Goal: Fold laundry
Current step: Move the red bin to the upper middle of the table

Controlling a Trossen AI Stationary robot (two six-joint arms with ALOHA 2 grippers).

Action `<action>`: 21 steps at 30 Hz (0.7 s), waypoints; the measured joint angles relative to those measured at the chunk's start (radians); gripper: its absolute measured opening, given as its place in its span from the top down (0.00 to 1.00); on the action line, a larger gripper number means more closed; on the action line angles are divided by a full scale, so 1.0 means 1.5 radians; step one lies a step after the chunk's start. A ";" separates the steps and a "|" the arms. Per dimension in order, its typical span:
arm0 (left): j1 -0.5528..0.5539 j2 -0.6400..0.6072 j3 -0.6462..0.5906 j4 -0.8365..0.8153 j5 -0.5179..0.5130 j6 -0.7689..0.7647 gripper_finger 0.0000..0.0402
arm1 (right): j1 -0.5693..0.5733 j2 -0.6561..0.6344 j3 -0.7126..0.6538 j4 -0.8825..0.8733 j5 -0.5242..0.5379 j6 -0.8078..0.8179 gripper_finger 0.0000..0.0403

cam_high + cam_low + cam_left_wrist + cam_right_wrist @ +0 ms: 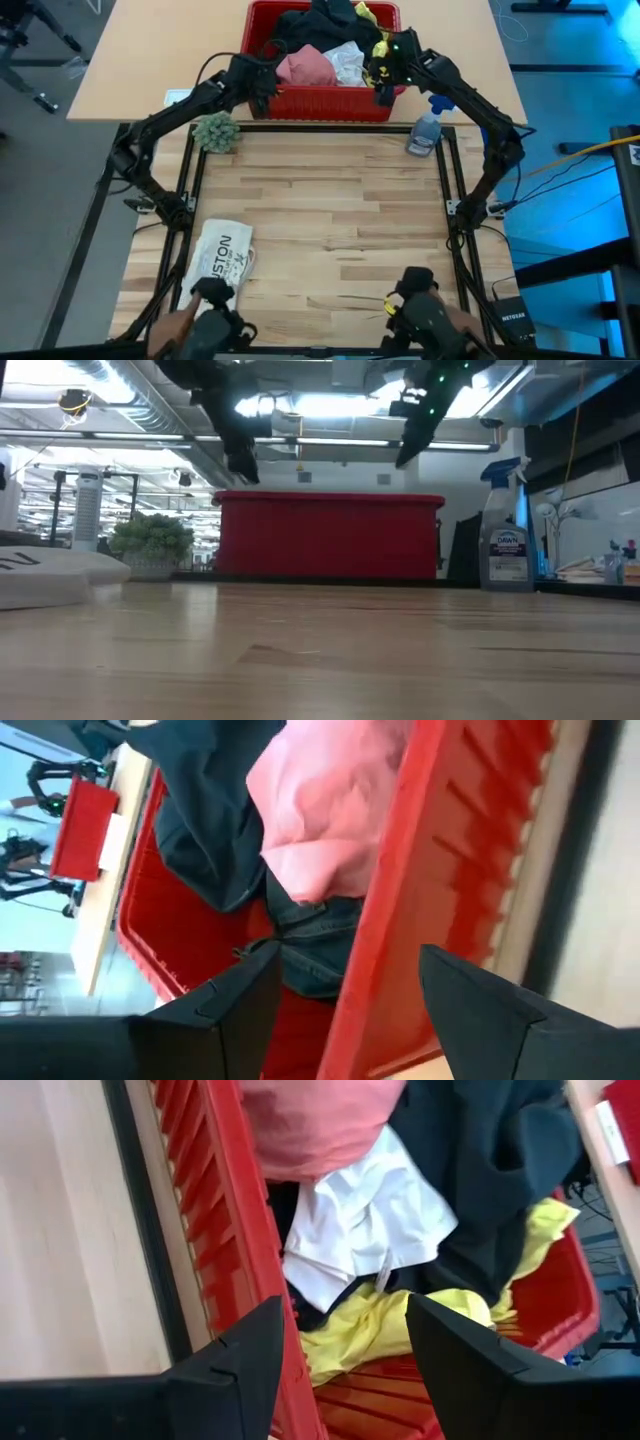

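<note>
**Laundry all in the basket, nothing folded yet**

The dark trousers [325,22], yellow T-shirt [395,1325], pink cloth [306,66] and white cloth [365,1220] lie heaped in the red basket [320,103]. Left gripper [345,995] and right gripper [345,1345] hover over its near rim, jaws spread, apparently empty.

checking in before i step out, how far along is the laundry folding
Nothing looks folded yet: the pink cloth, white cloth, yellow T-shirt and dark trousers all lie heaped in the red basket. In hand: the left gripper and right gripper hover open over the basket's near rim, holding nothing. Left: pulling out and folding every piece.
</note>
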 joint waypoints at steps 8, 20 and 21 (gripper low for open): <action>0.036 0.035 0.001 0.048 0.005 0.010 0.43 | 0.000 0.043 0.000 0.048 -0.013 -0.021 0.49; 0.023 -0.023 0.030 -0.042 0.082 -0.150 0.43 | -0.013 0.073 0.000 0.065 -0.019 -0.012 0.49; 0.014 -0.043 0.033 -0.039 0.110 -0.164 0.43 | -0.013 0.073 0.000 0.067 -0.020 -0.012 0.49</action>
